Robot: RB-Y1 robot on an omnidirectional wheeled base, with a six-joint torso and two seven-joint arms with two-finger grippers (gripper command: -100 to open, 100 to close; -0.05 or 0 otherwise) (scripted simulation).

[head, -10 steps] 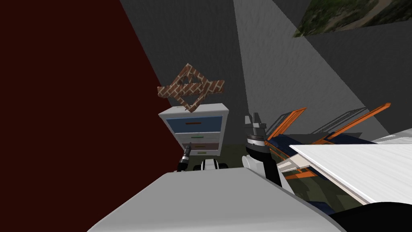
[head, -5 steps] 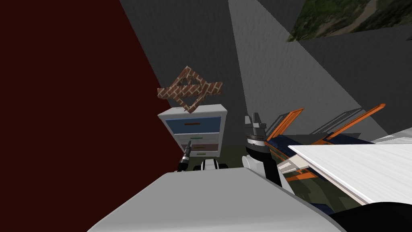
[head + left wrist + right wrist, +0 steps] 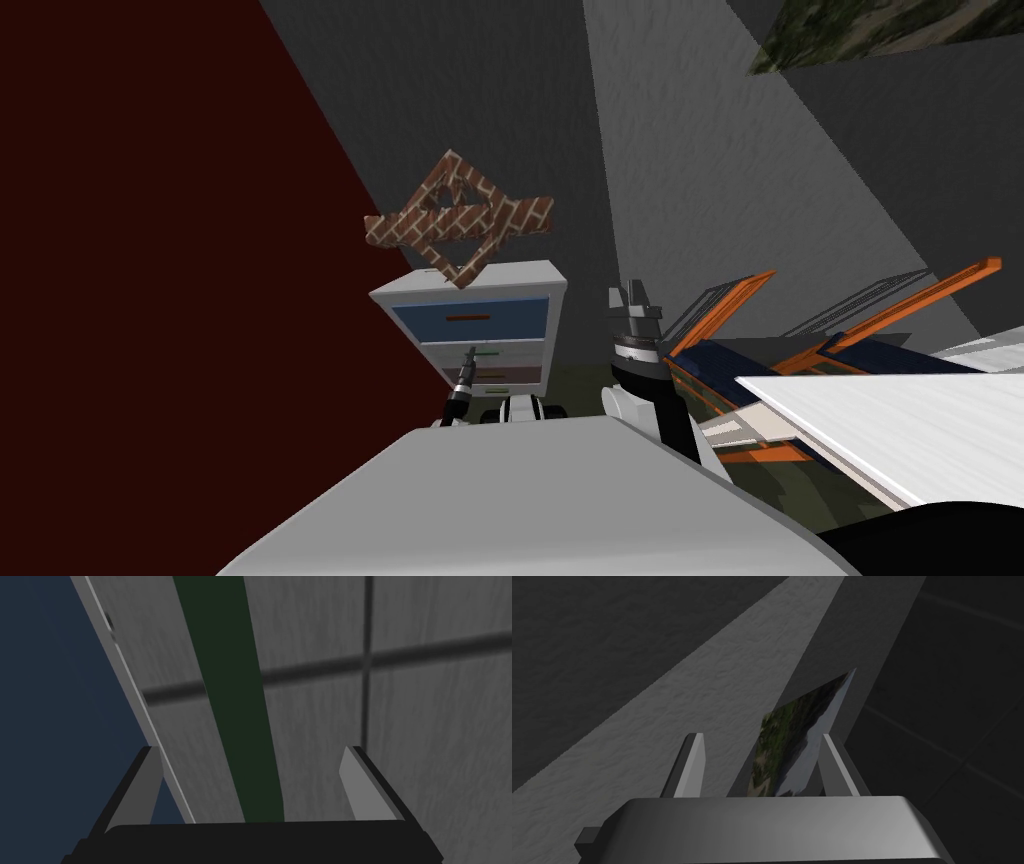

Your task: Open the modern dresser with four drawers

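The left gripper (image 3: 251,748) holds its two thin grey fingers spread wide, with nothing between them. Past the fingers lies a flat grey surface crossed by dark lines, a dark green band (image 3: 235,701) and a dark blue area (image 3: 55,701). In the head view this arm reaches toward the lower drawers of the white-framed four-drawer dresser (image 3: 500,320). Its blue, pale, brown and pale fronts all look shut, and contact cannot be told. A brick-patterned diamond ornament (image 3: 458,220) sits on top. A dark red wall (image 3: 150,250) stands just beside the dresser. The right gripper (image 3: 630,290), fingers apart and empty, points upward near orange-framed dark blue furniture (image 3: 760,355).
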